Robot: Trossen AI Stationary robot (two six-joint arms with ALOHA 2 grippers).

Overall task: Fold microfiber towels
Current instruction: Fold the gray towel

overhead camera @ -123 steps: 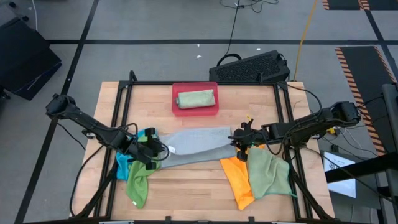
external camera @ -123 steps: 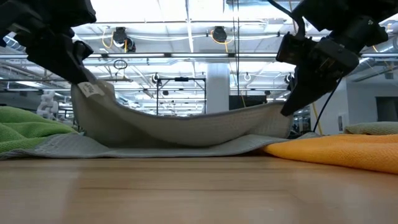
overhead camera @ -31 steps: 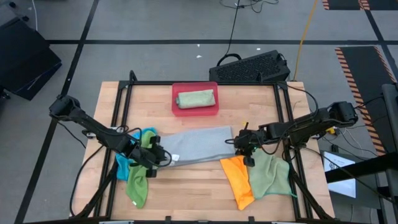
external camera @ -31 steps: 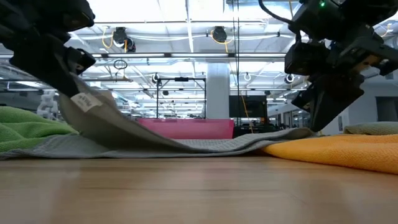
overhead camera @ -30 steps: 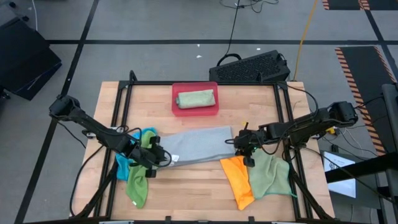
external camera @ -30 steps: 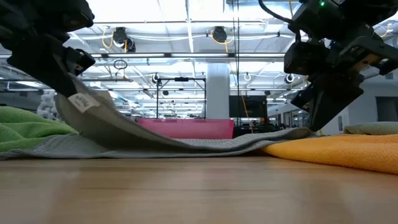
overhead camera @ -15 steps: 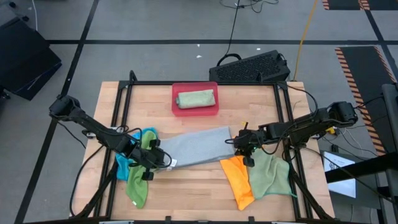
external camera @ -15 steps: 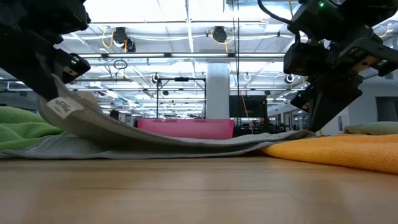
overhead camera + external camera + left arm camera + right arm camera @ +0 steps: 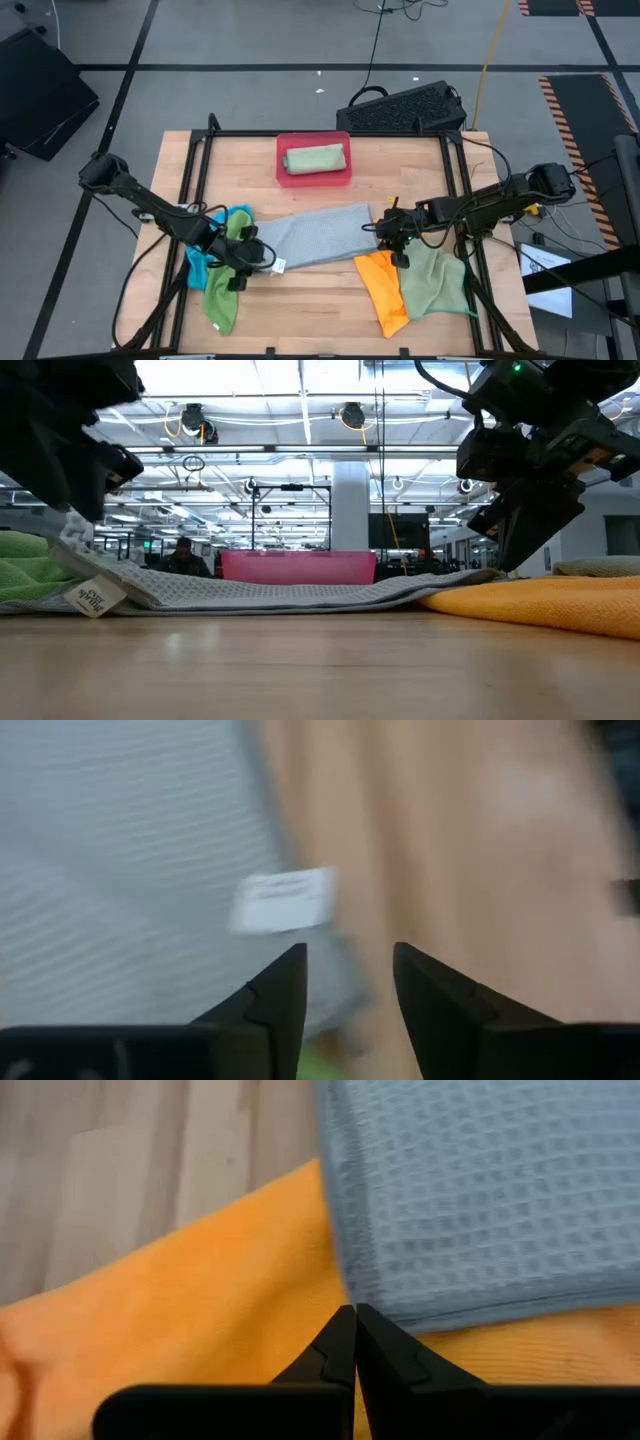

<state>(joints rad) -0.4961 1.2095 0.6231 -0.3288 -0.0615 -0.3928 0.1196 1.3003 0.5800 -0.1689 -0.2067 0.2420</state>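
The left gripper (image 9: pixel 262 262) stood released beside the grey towel (image 9: pixel 315 236), letting its corner lie flat, while the right gripper (image 9: pixel 381 233) stayed shut and empty by the towel's opposite edge.

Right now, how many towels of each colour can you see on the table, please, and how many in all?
Grey towel: 1
Orange towel: 1
Blue towel: 1
Green towels: 3, one at the left, one at the right, one folded in the red tray
Total: 6 towels

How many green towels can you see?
3: a folded one in the pink tray, one at the table's left edge, and one at the right beside the orange towel. More might be hidden underneath.
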